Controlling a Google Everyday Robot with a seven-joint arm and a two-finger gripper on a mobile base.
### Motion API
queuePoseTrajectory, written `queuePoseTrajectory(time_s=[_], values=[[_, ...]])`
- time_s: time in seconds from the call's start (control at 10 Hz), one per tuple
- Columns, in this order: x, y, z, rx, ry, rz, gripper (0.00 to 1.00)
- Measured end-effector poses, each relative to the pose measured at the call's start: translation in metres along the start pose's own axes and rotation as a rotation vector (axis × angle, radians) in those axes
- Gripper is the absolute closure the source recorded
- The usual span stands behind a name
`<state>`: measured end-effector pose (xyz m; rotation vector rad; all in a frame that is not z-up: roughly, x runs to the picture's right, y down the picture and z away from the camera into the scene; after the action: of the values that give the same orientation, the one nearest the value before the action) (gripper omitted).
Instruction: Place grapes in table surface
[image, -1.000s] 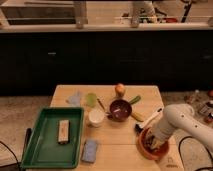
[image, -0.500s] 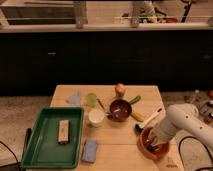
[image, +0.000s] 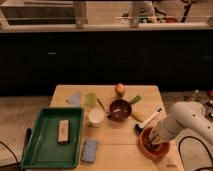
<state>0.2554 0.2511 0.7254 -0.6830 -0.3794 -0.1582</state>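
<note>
- Gripper (image: 156, 136) at the near right corner of the table, dipped down into a reddish-brown bowl (image: 149, 155); white arm (image: 182, 120) reaches in from the right.
- Fingers clenched together; cannot tell whether anything is pinched between them.
- Grapes (image: 149, 145): dark mass inside the reddish-brown bowl, right under the gripper, not out on the wood.
- Table surface (image: 120, 136): light tan planks, bare patch between the white cup (image: 95, 117) and the reddish-brown bowl.
- Green tray (image: 50, 155) on the near left, a small wooden block (image: 63, 131) lying in it.
- Blue sponge (image: 90, 150) just right of the tray.
- Purple bowl (image: 120, 109) mid-table; apple (image: 120, 89) beyond it at the far edge.
- Green cup (image: 91, 99) and a pale blue cloth (image: 75, 98) at far left.
- Dark-headed brush (image: 148, 120) lies between the purple bowl and the arm.
</note>
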Motion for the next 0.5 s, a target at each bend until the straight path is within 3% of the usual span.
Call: queuePoseTrajectory(time_s=[0.5], values=[[-0.010,-0.003,-0.020,0.016,-0.019,-0.015,1.00]])
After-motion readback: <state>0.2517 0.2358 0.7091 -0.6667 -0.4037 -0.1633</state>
